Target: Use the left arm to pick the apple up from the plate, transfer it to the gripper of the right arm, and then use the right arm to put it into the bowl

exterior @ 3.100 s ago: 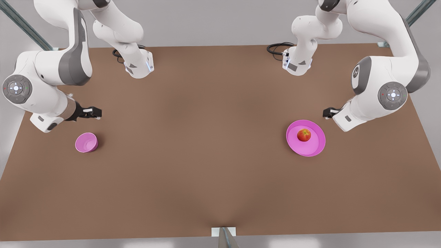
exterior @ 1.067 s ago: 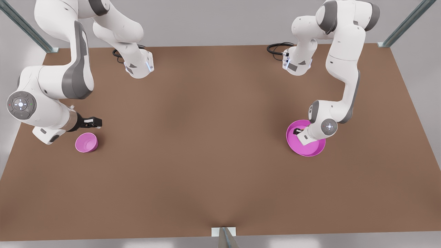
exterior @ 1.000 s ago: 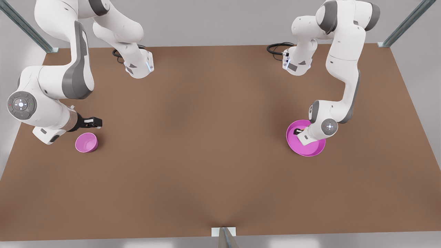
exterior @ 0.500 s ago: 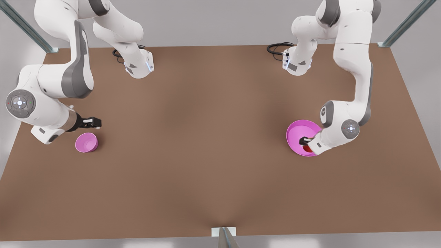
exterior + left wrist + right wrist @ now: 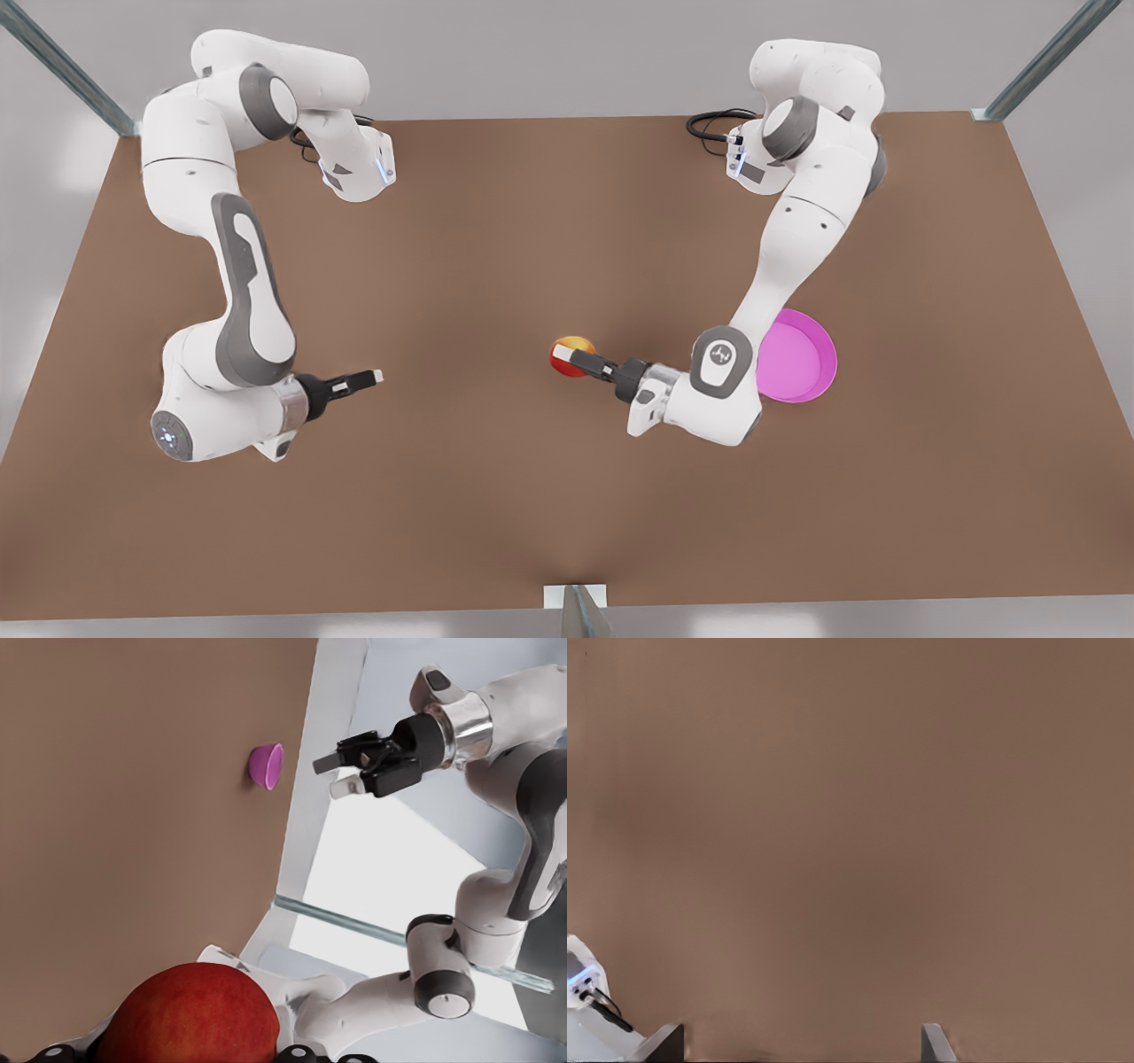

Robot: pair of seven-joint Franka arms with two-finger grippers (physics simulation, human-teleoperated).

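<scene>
The apple point(image 5: 571, 355) is off the plate point(image 5: 811, 359) now, clamped in the left gripper point(image 5: 576, 359). The right gripper point(image 5: 368, 378), fingers apart, has come closer for the swap

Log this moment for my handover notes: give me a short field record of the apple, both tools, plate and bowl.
apple: lifted off the plate, held above mid-table
left tool: shut on the apple, pointing toward the other arm
right tool: open, apart from the apple, toward the front view's left, facing it
plate: holds nothing, beside the left arm's wrist
bowl: on the table, seen from the left wrist
stage: pick done, handover not yet made
</scene>
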